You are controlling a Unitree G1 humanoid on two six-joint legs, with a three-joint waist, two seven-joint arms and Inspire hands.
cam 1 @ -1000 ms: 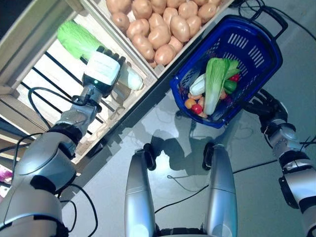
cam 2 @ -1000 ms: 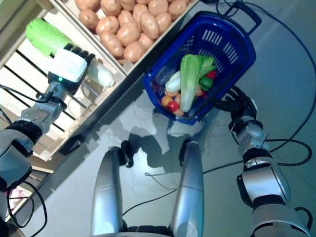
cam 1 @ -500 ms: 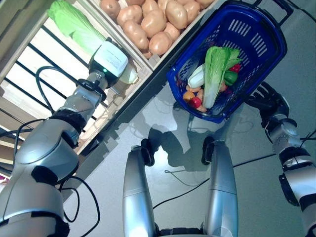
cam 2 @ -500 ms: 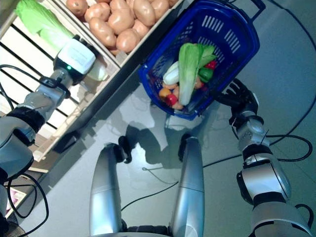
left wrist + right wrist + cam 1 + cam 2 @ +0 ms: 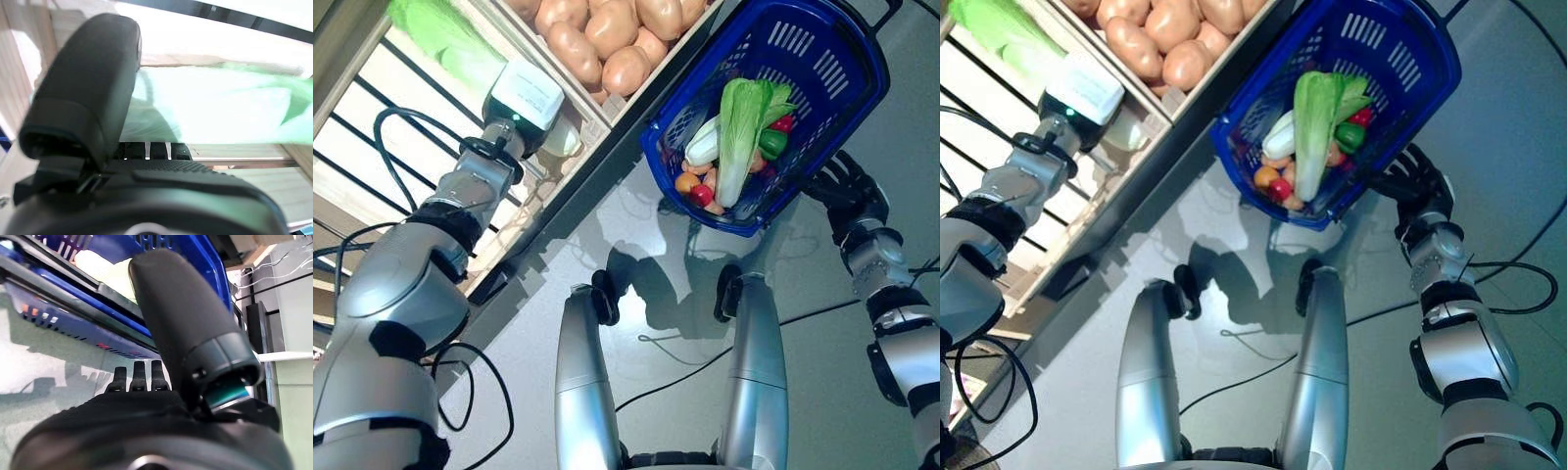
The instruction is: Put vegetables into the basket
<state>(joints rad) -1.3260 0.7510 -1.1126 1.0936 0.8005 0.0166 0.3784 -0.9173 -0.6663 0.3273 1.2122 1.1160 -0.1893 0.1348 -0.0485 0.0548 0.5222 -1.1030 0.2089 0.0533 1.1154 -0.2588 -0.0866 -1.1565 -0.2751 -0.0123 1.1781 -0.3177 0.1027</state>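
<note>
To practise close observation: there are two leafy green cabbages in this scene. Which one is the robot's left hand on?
The cabbage in the wooden crate, beside the potatoes; the left hand sits at its pale stalk end. The other cabbage already lies in the blue basket.

Place: shop produce aisle | Evidence: slatted wooden display crate (image 5: 372,117) under my left hand (image 5: 524,98), cabbage (image 5: 445,34) lying in it | bin of potatoes (image 5: 602,34) just beyond that hand | blue shopping basket (image 5: 822,88) above my right hand (image 5: 847,191) | grey floor (image 5: 656,264) below
</note>
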